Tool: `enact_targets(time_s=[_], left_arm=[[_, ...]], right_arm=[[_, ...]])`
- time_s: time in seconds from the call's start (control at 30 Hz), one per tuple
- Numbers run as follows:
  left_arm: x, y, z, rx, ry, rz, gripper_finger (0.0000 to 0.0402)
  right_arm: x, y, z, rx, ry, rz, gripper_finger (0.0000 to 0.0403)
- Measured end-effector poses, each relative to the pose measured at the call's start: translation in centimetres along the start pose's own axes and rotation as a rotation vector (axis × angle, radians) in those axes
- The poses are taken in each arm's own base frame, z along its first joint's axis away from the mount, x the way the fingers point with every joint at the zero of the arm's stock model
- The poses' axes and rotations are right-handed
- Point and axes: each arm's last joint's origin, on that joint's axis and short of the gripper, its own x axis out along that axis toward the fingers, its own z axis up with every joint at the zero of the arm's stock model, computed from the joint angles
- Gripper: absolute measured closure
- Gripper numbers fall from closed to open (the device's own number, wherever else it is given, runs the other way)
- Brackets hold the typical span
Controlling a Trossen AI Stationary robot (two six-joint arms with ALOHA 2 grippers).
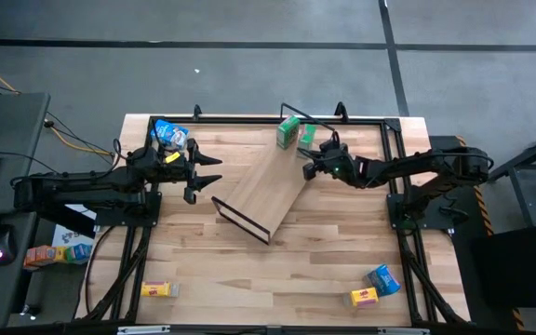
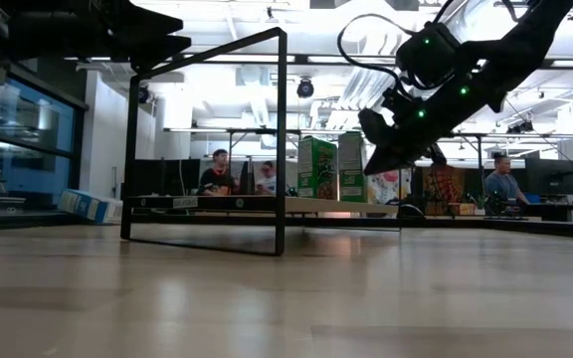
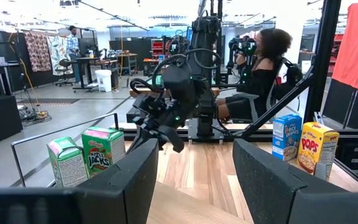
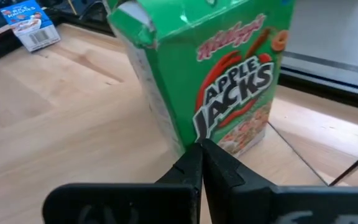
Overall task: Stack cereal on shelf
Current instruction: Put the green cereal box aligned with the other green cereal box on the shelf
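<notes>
The shelf (image 1: 263,181), a light-wood board with black wire ends, lies slantwise in the middle of the table. Two green cereal boxes (image 1: 288,131) (image 1: 307,135) stand upright on its far end. My right gripper (image 4: 201,155) is shut. Its fingertips are at the lower part of one green Apple Jacks box (image 4: 216,74), on that box's near right side. My left gripper (image 3: 194,180) hovers open over the table's left side (image 1: 207,172), level and holding nothing. Other cereal boxes stand around the table. My right gripper's shut fingertips (image 4: 194,163) stand in front of the green box's upright corner edge near its base (image 4: 188,140), coming slanting down from the table's right. I cannot tell whether they touch it. The box stands upright on the board.
A blue box (image 1: 168,133) sits at the far left, close to the left arm. A yellow box (image 1: 159,289) lies near the front left. A yellow box (image 1: 365,297) and a blue box (image 1: 383,278) stand at the front right. Black frame rails run along the table's edges.
</notes>
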Motion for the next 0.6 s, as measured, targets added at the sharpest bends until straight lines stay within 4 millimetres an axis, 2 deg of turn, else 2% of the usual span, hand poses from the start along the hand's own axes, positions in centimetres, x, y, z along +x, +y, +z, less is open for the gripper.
enact_targets(time_s=[0.47,0.6], left_arm=[[0.0,0.0,0.0,0.0,0.0,0.0,0.0204],[0.0,0.0,0.0,-0.001,0.0,0.0,0.0204]], right_arm=[[-0.01,0.22,0.19,0.022,-0.005,0.047,0.0403],[-0.12,0.55,0.01,-0.011,0.031,0.122,0.0403]])
